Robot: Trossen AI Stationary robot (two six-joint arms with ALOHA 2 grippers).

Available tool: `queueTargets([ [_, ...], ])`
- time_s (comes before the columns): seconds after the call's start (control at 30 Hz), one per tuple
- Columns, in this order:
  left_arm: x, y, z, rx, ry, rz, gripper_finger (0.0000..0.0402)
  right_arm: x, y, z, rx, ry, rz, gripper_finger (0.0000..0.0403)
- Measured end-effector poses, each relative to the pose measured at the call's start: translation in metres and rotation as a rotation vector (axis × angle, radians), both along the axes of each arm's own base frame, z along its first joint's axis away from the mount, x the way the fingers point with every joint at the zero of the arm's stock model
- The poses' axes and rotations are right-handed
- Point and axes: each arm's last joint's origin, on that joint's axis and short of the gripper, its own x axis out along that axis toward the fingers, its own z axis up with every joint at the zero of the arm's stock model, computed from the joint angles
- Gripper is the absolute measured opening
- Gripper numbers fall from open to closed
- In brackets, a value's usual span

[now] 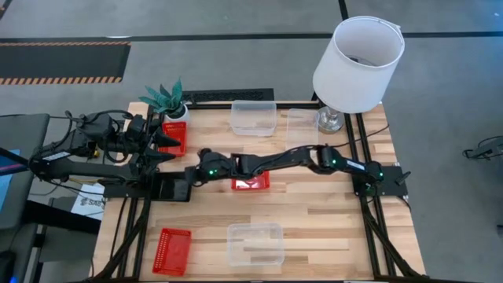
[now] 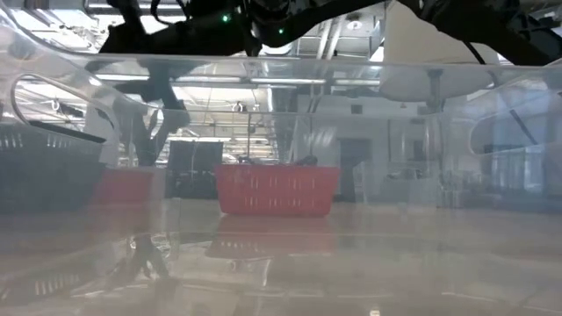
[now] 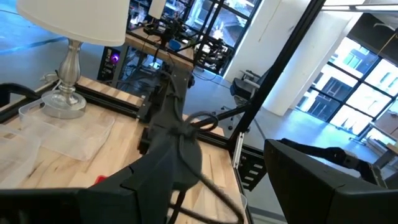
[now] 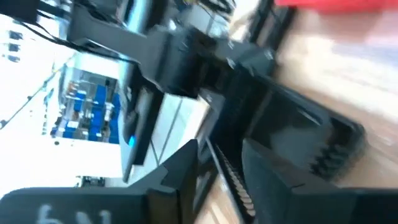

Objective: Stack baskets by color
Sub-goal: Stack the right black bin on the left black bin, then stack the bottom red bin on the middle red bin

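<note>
A black basket [image 1: 167, 190] sits left of the table's middle. My right gripper [image 1: 191, 174] reaches across from the right and is closing on its right-hand wall. A red basket [image 1: 250, 184] rests on its base under my right arm. Other red baskets lie at the far left [image 1: 174, 138] and near left [image 1: 171, 250]. Clear baskets stand at the far edge [image 1: 253, 118], beside it [image 1: 302, 126], and near the front [image 1: 255, 242]. My left gripper [image 1: 167, 148] hovers open at the table's left, by the far red basket. My right gripper has the black basket's mesh wall [image 4: 227, 184] between its two fingers, on the side toward the table's right. The fingers come nearly level from the table's right, slanting a little down. The view is blurred, so I cannot tell whether the basket is lifted.
A white lamp [image 1: 357, 63] on a metal foot stands at the far right corner. A small green plant [image 1: 167, 98] stands at the far left. Bare wood lies between the middle red basket and the near clear basket.
</note>
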Motion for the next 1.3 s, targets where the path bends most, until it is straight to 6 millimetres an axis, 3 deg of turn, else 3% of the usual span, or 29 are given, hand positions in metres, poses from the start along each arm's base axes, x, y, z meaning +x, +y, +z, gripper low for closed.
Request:
queueTargets([
  [0.13,0.0,0.0,0.0,0.0,0.0,0.0,0.0233,0.0,-0.002,-0.002,0.003,0.006,-0.005,0.0081],
  [0.27,0.0,0.0,0.0,0.0,0.0,0.0,0.0233,0.005,0.0,-0.018,0.005,-0.001,0.004,0.0014],
  [0.57,0.002,0.0,0.0,-0.009,0.006,0.012,0.0233,0.012,0.0,-0.045,0.038,-0.011,0.017,0.0005],
  [0.83,0.001,0.001,-0.001,-0.019,0.012,0.021,0.0233,0.01,-0.004,-0.063,0.031,0.082,0.02,0.0004],
  [1.1,0.001,0.001,-0.001,-0.022,0.012,0.024,0.0233,0.012,-0.02,-0.042,-0.06,-0.03,0.043,0.0005],
  [1.3,0.001,0.001,-0.001,-0.029,0.018,0.018,0.0233,-0.006,-0.028,0.017,-0.213,0.006,0.111,0.0003],
])
